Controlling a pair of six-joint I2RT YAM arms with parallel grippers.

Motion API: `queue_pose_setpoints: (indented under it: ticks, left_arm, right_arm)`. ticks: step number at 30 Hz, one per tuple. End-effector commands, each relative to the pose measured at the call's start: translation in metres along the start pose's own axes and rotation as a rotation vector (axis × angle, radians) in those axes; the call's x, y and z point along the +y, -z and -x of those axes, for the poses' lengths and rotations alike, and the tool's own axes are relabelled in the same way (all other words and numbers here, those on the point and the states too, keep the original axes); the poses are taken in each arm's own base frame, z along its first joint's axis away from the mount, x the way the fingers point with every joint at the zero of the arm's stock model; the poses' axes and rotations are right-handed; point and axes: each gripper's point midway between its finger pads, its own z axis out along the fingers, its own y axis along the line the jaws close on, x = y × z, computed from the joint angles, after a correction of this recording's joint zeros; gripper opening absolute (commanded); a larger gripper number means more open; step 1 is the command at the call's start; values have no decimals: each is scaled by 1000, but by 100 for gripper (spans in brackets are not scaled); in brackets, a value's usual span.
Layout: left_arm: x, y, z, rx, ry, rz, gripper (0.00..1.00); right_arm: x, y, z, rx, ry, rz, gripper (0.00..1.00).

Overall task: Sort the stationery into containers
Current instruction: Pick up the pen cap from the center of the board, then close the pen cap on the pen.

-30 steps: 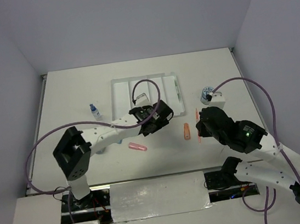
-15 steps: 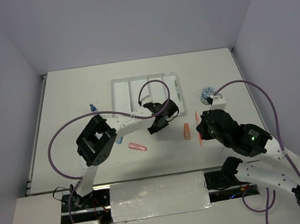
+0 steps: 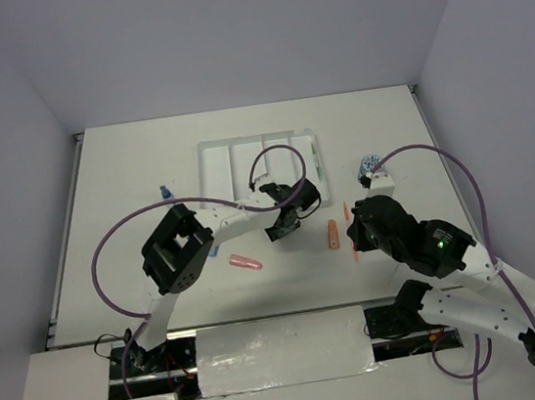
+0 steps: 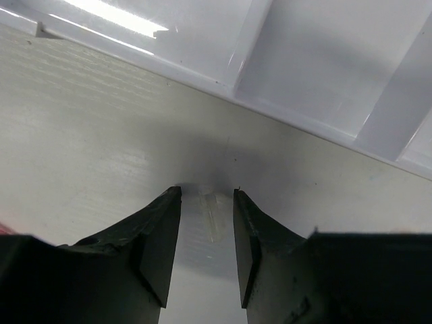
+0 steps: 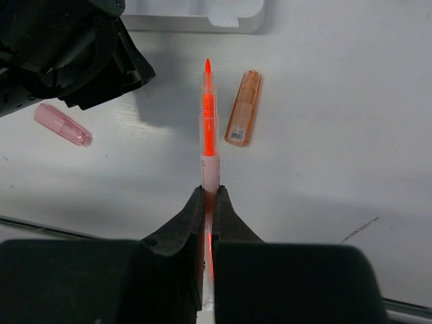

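Judging the risks, we start with the bench (image 3: 125,169). The white tray (image 3: 215,172) lies at its far middle, and our left arm (image 3: 221,224) reaches across just in front of the tray's near wall. That arm sits between the tray and our right hand (image 5: 208,196), so a direct carry to the compartments could strike it.

The right hand is clamped on the orange pen (image 5: 208,128) near its middle, with about half of the pen sticking out ahead. We think a grip there could let the pen swing or slip, and the tip could catch on the tray wall. The left hand (image 4: 206,196) is apart and holds nothing, low over the bench beside the tray.

The orange stick (image 5: 244,116) lies just beside the pen and could get knocked. The pink stick (image 3: 245,261) lies nearer our left arm.

The pen is off the bench, and its middle is buried between the fingers. The left arm and its cable cover part of the tray. Only one patterned disc (image 3: 368,163) shows, partly hidden by the right arm. The blue-capped bottle (image 3: 165,192) is too small to read.
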Motion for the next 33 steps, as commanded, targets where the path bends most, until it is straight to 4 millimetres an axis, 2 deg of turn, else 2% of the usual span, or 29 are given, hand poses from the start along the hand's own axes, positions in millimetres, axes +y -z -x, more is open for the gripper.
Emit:
queue_pose_setpoints:
  ticks: [1,5,7,8,13,16,18,19,21,22,23,24,25,26,27,28,29,30,31,32,33]
  left_arm:
    - [5,-3,-13,29,-8,23,48]
    - [4,-6,-21,48,-14,7,48]
    - [3,-6,-24,56,-18,5,45]
    - [4,-7,-26,59,-26,4,37]
    - [4,-4,-28,70,-20,-18,19]
    - [5,0,-27,75,-21,-39,2]
    - [9,5,-25,68,-28,-49,0]
    - [3,19,-15,51,-15,-93,0]
    - [8,33,-3,9,-18,-123,0]
    - [-1,60,17,-31,14,-213,0]
    - [7,66,22,-55,-10,-225,0]
    - [7,97,45,-114,21,-299,0]
    - [8,112,55,-146,25,-342,0]
    - [12,119,62,-186,1,-387,0]
    - [16,152,81,-239,31,-476,0]
    - [19,159,85,-276,6,-532,0]
    - [22,169,91,-296,11,-575,0]
    - [28,198,102,-323,39,-669,0]
    - [32,203,103,-353,25,-727,0]
    - [40,232,113,-386,55,-823,0]
    - [49,227,103,-379,26,-852,0]
  right_arm:
    - [5,-1,11,-43,-9,19,0]
    - [6,0,10,-43,-8,30,0]
    - [6,0,11,-45,-10,31,0]
    - [7,0,11,-44,-7,33,0]
    - [10,0,10,-40,-3,52,0]
    - [13,1,9,-40,-3,72,0]
    - [17,1,8,-42,3,104,0]
    - [21,1,7,-42,6,129,0]
    - [39,5,10,-63,3,244,0]
    - [43,1,1,-50,8,275,0]
    - [57,5,3,-69,1,357,0]
    - [59,-2,-6,-55,-1,376,0]
    - [64,-3,-8,-57,-8,406,0]
    - [82,1,-4,-79,-29,502,0]
    - [88,-4,-14,-72,-31,543,0]
    - [109,6,-5,-119,-57,656,0]
    - [116,6,-15,-107,-58,712,0]
    - [126,11,-14,-126,-66,762,0]
    - [143,26,-8,-166,-84,847,0]
    - [147,26,-7,-184,-95,859,0]
    - [155,31,-4,-201,-106,887,0]
